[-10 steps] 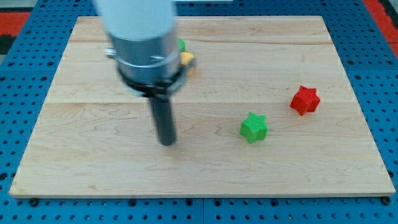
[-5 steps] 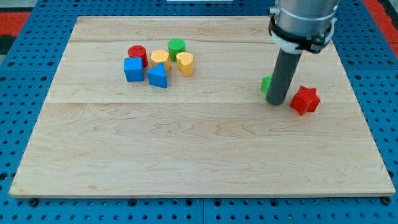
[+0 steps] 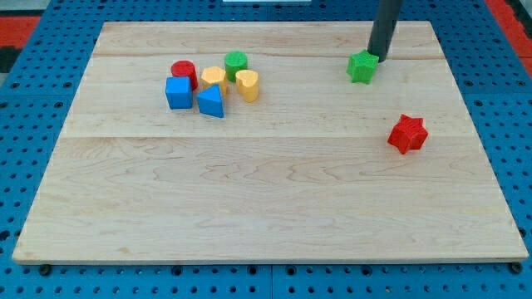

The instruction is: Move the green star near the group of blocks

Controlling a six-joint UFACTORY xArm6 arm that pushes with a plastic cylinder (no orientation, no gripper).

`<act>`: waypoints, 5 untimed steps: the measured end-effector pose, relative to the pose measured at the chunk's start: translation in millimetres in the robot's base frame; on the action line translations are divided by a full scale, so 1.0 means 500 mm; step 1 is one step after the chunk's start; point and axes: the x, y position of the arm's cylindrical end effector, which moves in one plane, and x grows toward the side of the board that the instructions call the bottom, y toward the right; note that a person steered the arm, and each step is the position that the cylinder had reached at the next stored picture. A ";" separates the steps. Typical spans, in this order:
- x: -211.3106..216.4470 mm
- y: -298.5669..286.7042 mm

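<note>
Pushing from here, watch it: my tip, a bare rod with no fingers to grasp, touches the green star near the board's top edge, toward its right corner. Off-centre contact could spin the star past the group.

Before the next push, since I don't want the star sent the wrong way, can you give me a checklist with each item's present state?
1. Green star block flat on the wooden board: ok.
2. My tip at the star's upper-right edge, on the side away from the group: ok; actual contact: cannot tell.
3. Path towards the view's left, star to green cylinder block and yellow heart-shaped block: ok.
4. Red star block out of the way, towards the view's bottom right: ok.
5. Star near the group: not ok.
</note>
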 end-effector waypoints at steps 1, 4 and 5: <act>0.059 0.057; -0.005 -0.165; -0.042 -0.171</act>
